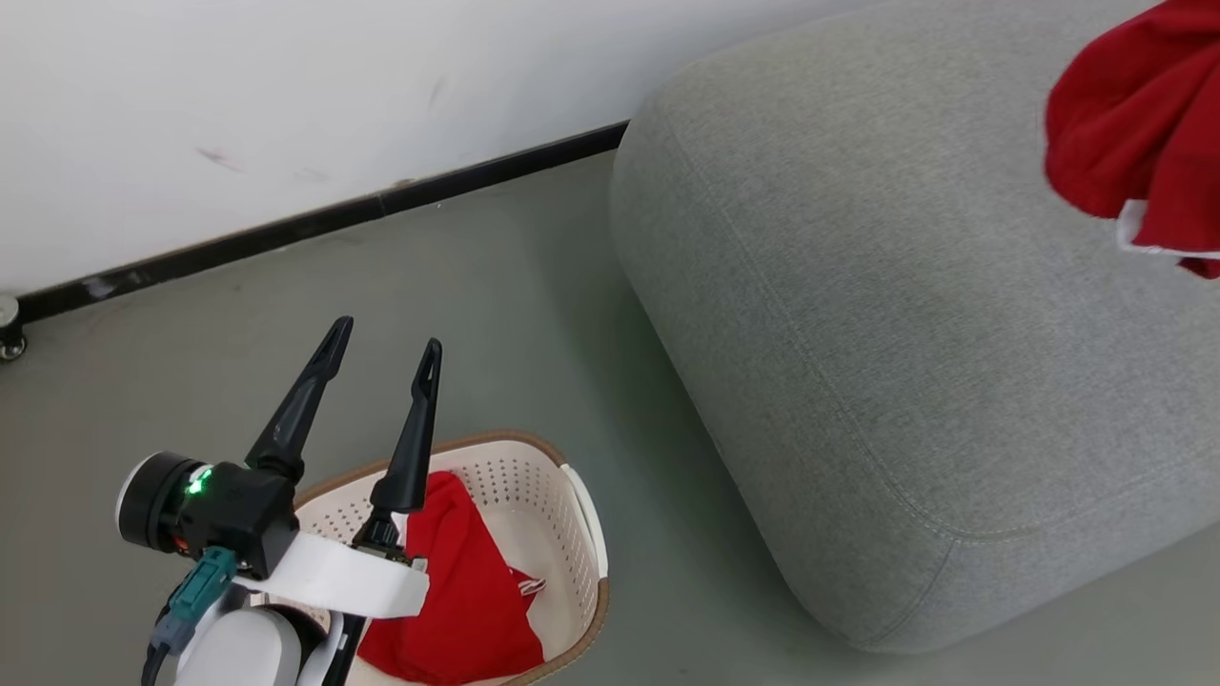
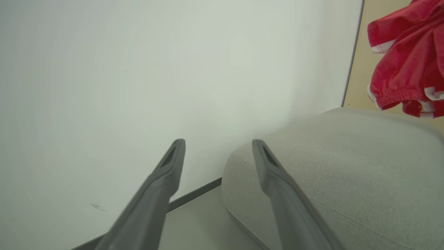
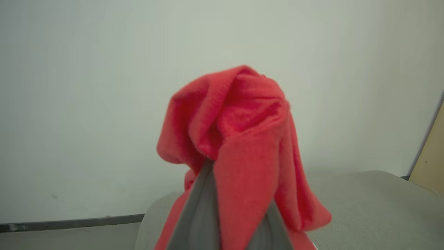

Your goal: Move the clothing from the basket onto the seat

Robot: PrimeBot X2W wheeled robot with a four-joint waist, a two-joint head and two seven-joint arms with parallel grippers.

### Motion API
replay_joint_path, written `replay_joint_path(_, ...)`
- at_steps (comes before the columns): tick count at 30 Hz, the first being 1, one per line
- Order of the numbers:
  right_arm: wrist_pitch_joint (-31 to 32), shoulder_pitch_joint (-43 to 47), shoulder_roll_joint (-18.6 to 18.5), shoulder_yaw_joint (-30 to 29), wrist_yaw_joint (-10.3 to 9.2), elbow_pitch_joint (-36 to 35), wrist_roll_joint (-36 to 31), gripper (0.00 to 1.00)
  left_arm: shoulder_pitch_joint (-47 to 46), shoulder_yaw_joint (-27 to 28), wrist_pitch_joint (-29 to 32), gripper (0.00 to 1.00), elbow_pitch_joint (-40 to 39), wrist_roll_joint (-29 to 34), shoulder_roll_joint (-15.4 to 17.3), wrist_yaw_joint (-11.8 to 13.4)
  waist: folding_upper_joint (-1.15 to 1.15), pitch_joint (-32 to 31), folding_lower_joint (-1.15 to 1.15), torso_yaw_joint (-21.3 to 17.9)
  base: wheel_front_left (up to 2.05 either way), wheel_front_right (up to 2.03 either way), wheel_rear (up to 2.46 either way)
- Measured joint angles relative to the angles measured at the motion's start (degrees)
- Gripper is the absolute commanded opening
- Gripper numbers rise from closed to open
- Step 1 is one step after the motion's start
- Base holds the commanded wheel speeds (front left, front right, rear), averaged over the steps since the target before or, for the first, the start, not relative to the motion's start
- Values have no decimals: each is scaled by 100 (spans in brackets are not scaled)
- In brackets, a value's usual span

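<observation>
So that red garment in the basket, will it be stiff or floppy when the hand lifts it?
Probably floppy: the red garment lies crumpled in the basket, and the held garment drapes limply over the right hand. Likely light for its size, since it looks like thin soft fabric. It may sag and snag the rim.

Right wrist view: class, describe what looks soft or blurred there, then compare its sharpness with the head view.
Right wrist view: the red garment, close to the lens, is fuzzy. Head view: weave of the seat and holes of the basket are crisp.
</observation>
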Motion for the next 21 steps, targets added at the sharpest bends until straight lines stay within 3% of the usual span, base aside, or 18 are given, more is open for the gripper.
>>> replay_joint_path(21, 135, -915, -509, -119, 0, 1444, -55, 0, -25, -163, 388, 100, -805, 296, 256, -2, 0, 778, 0, 674, 0, 0, 0)
